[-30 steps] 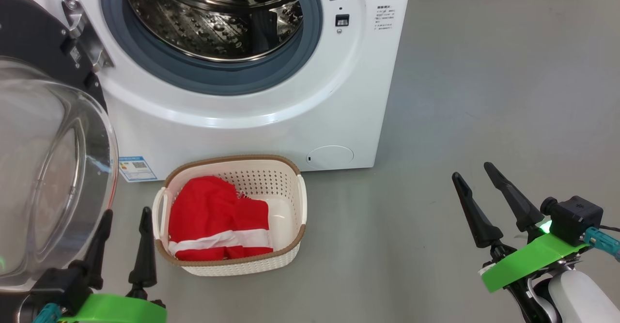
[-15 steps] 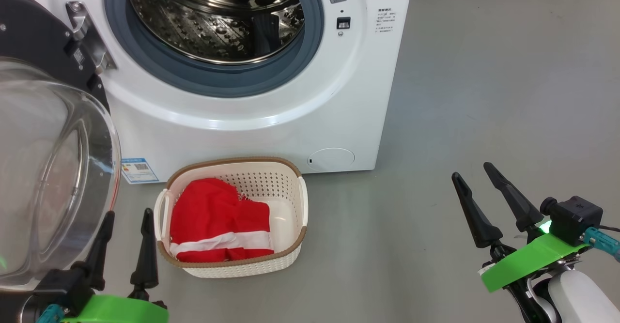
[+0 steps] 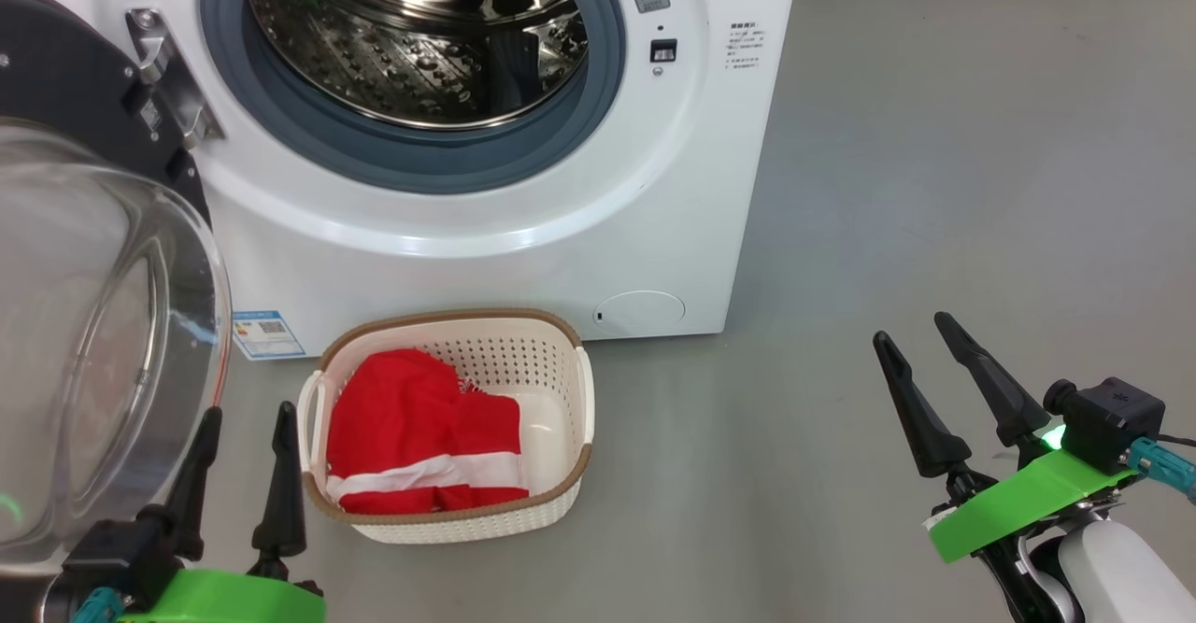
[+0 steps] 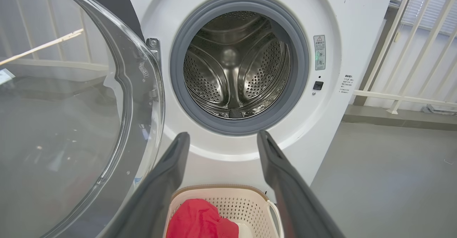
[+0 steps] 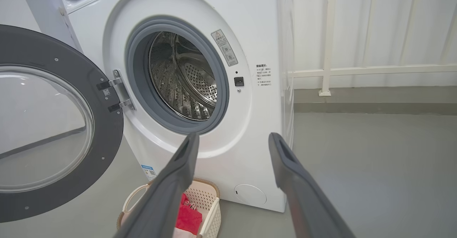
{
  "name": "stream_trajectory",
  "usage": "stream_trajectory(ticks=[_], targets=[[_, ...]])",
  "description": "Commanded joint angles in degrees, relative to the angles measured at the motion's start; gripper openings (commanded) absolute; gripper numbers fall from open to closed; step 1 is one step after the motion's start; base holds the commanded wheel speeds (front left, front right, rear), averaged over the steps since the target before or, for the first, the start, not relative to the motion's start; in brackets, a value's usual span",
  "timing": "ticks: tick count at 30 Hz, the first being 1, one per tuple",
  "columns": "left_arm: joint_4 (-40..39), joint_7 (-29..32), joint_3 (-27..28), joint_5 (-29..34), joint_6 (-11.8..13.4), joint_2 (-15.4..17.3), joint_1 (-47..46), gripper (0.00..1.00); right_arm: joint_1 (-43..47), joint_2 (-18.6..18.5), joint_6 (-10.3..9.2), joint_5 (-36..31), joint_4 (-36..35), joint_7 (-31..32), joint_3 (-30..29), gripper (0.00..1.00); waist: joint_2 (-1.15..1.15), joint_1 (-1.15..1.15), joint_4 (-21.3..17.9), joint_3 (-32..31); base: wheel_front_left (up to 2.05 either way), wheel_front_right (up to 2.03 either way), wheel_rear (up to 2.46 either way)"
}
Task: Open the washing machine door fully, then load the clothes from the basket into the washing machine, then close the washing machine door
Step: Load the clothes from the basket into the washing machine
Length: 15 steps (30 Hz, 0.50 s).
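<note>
Left gripper (image 3: pixel 245 413): lower left of the head view, jaws spread wide, holding nothing.
Left fingers (image 3: pixel 278 483): long, dark, pointing almost straight up the view, near parallel.
Left wrist: green bracket (image 3: pixel 224 597) at the bottom edge.
Right gripper (image 3: pixel 911 327): lower right of the head view, jaws spread wide, holding nothing.
Right fingers (image 3: pixel 920 417): leaning up and to the left, tips apart.
Right wrist: tilted green bracket (image 3: pixel 1018 497) with a lit green light, black camera (image 3: pixel 1107 417) above it, pale forearm (image 3: pixel 1121 576) below in the corner.
Left wrist view: left gripper (image 4: pixel 223 133) fingers rise splayed from the bottom edge.
Right wrist view: right gripper (image 5: pixel 234 135) fingers likewise splayed.
</note>
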Motion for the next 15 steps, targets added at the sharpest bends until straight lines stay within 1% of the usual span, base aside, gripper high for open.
stream_trajectory(ticks=[1,15], targets=[[-1.32,-0.71,2.24,0.70,-0.40,0.86,-1.40,1.00,0.27,-0.53,0.09,-0.37,-1.57,-0.69,0.65,1.00,0.00,0.00,0.08,0.13,1.23,-1.23,0.00],[-1.64,-0.71,2.75,1.08,-0.89,0.36,-1.63,1.00,0.14,-0.31,0.09,-0.45,-1.86,-0.69,0.58,1.00,0.00,0.00,0.26,0.93,1.39,-1.39,0.00]])
